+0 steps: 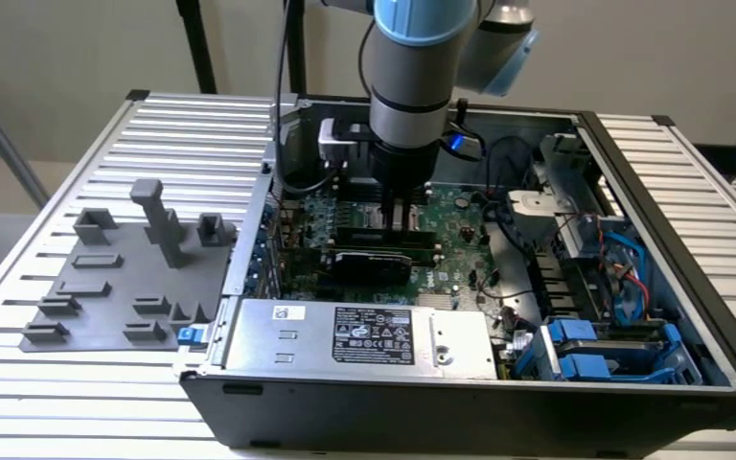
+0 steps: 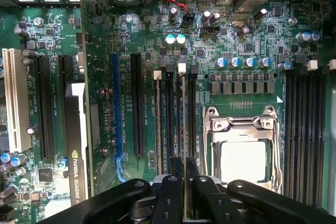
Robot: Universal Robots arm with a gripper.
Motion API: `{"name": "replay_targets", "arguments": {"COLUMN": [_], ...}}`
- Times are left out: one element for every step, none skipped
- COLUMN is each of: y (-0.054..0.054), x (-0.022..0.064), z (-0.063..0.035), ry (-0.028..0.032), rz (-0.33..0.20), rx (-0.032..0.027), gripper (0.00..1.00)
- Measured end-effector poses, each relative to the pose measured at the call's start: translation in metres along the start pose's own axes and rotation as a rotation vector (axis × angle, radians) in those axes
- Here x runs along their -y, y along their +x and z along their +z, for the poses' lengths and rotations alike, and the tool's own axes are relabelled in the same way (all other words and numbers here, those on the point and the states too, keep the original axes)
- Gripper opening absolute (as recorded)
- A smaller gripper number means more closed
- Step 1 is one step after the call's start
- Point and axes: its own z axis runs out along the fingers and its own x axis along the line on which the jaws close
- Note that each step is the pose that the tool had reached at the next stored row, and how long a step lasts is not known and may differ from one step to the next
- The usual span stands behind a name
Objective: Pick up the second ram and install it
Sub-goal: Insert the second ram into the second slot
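In the exterior view my gripper [image 1: 401, 218] reaches straight down into the open computer case [image 1: 675, 240], just over the green motherboard [image 1: 451, 216]. In the wrist view its two black fingers [image 2: 173, 187] stand close together, shut on the second ram [image 2: 184, 182]. The ram shows edge-on as a thin pale strip between them. It is lined up along the row of memory slots [image 2: 181, 114] beside the CPU socket [image 2: 241, 150]. Whether it is seated in a slot I cannot tell. In the exterior view the stick shows on both sides of the fingers.
A grey plastic tray [image 1: 112, 287] with blocks and posts lies on the slatted table at the exterior view's left. Inside the case are a power supply [image 1: 368, 335], blue drive bays [image 1: 598, 350], cables, a black graphics card [image 2: 76, 145] and further memory slots [image 2: 307, 129].
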Motion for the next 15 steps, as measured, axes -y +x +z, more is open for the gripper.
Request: {"name": "replay_targets", "arguments": {"y": [-0.0002,-0.0003,-0.0008,-0.0013,-0.0017,-0.0020,-0.0021,-0.0022,-0.0022,-0.0022,-0.0022,-0.0022,-0.0023,-0.0023,-0.0023], "x": [-0.0001,-0.0004,-0.0005,-0.0006,-0.0007,-0.0008,-0.0011,-0.0013,-0.0016,-0.0021,-0.0026,-0.0029,-0.0030,-0.0030,-0.0030], "z": [0.0002,0.0005,0.0007,0.0011,0.0015,0.0020,0.0023,0.0025,0.0028,0.0031,0.0033,0.0035,0.0039,0.0041,0.0044], "ry": [0.0001,0.0003,0.0006,0.0010,0.0017,0.0035,0.0060,0.0078,0.0094,0.0110,0.0113,0.0115,0.0116,0.0117,0.0118], "rz": [0.000,0.000,0.000,0.000,-0.001,-0.001,-0.001,-0.001,-0.001,-0.001,-0.001,-0.001,-0.001,-0.002,-0.002], "rx": [0.0000,0.0000,0.0000,0.0000,-0.0001,-0.0005,-0.0014,-0.0030,-0.0047,-0.0059,-0.0066,-0.0070,-0.0073,-0.0077,-0.0082], "gripper": [0.14,0.14,0.14,0.14,0.14,0.14,0.14,0.14,0.14,0.14,0.14,0.14,0.14,0.14,0.14]}}
